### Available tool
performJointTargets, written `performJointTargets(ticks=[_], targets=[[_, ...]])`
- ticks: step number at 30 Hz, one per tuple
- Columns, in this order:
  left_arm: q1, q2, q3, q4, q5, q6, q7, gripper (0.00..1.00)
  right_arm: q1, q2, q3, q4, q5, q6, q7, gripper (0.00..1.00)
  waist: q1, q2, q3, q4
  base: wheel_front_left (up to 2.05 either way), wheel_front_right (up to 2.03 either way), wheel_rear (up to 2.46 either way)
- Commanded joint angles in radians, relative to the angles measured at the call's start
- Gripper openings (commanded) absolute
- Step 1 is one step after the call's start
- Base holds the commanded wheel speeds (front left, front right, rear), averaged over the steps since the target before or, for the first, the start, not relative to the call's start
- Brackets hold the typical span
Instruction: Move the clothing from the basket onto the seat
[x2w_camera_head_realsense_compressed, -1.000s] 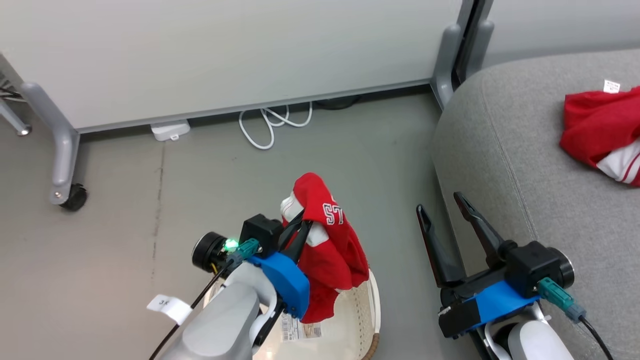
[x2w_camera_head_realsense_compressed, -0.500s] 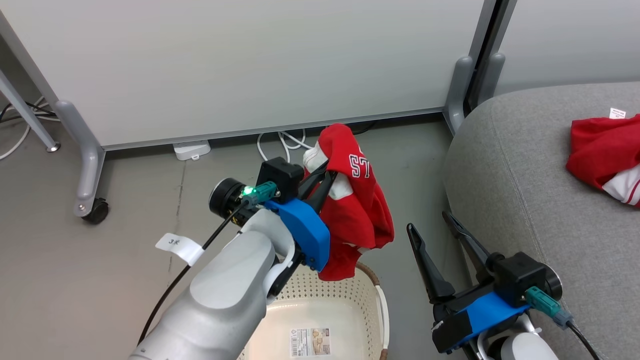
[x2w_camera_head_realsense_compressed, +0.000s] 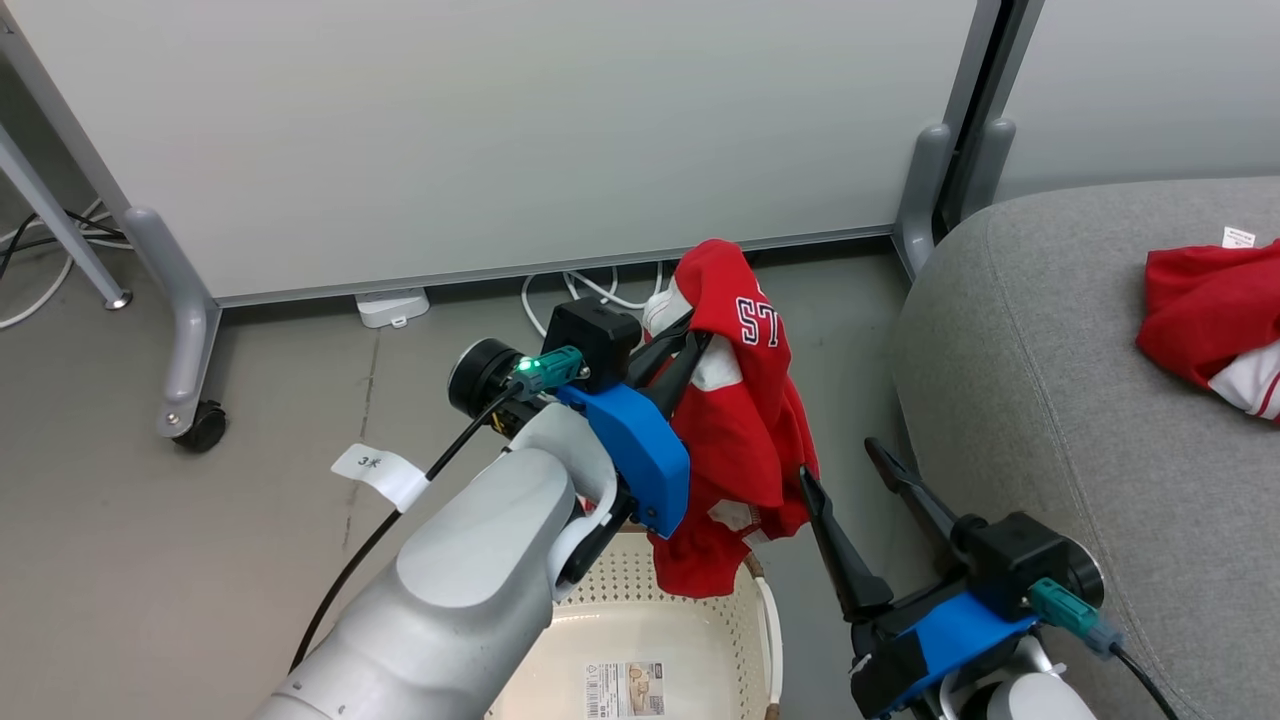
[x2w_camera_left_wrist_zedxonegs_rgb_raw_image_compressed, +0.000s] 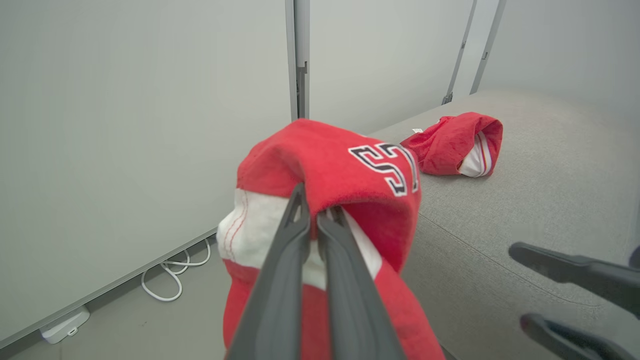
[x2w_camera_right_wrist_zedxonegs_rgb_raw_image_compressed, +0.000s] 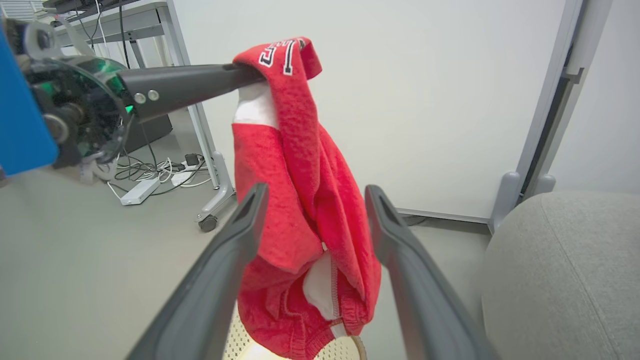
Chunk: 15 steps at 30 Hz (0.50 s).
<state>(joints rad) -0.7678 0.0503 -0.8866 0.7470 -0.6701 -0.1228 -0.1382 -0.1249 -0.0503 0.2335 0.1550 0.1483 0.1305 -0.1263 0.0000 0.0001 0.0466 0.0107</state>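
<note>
The large grey woven-fabric cushion seat (x2w_camera_head_realsense_compressed: 1050, 420) takes up the right of the head view. As the goal of the task, it already carries one crumpled bright red garment with a white striped panel (x2w_camera_head_realsense_compressed: 1200, 310), well back from its rounded edge. Next in size is the single cream-white perforated plastic laundry basket (x2w_camera_head_realsense_compressed: 620, 610), standing on the floor near the seat, low in front of the robot; what shows of its bottom bears only a printed label. The second bright red garment with white lettering (x2w_camera_head_realsense_compressed: 745, 430) hangs in the air above the basket's far rim. It is pinched at its top fold, probably so the cloth drapes free and clears the rim on the way across. The left gripper (x2w_camera_left_wrist_zedxonegs_rgb_raw_image_compressed: 312, 200) is clamped tight on that fold. The right gripper (x2w_camera_head_realsense_compressed: 840, 460) has its fingers spread wide and holds nothing, waiting between basket and seat beside the dangling hem. In all: one seat, one basket, two garments, two grippers.
</note>
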Motion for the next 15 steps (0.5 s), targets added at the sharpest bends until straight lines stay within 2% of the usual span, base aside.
performJointTargets(ticks=[1, 8, 15], targets=[[-0.018, 0.001, -0.004, -0.002, -0.009, 0.008, -0.008, 0.00, -0.006, 0.000, 0.007, 0.007, 0.001, 0.000, 0.005, 1.00, 0.0000, -0.0001, 0.000, 0.001, 0.00, 0.00, 0.00], [-0.023, 0.001, -0.028, -0.010, -0.024, 0.013, -0.014, 0.00, -0.082, 0.000, 0.068, 0.083, 0.005, 0.000, 0.034, 1.00, 0.0000, -0.0001, 0.006, 0.004, 0.00, 0.00, 0.00], [-0.034, 0.001, -0.064, -0.038, -0.044, 0.020, -0.012, 0.00, -0.205, 0.000, 0.116, 0.246, 0.017, 0.000, 0.016, 1.00, 0.0000, -0.0001, 0.011, 0.012, 0.00, 0.00, 0.00]])
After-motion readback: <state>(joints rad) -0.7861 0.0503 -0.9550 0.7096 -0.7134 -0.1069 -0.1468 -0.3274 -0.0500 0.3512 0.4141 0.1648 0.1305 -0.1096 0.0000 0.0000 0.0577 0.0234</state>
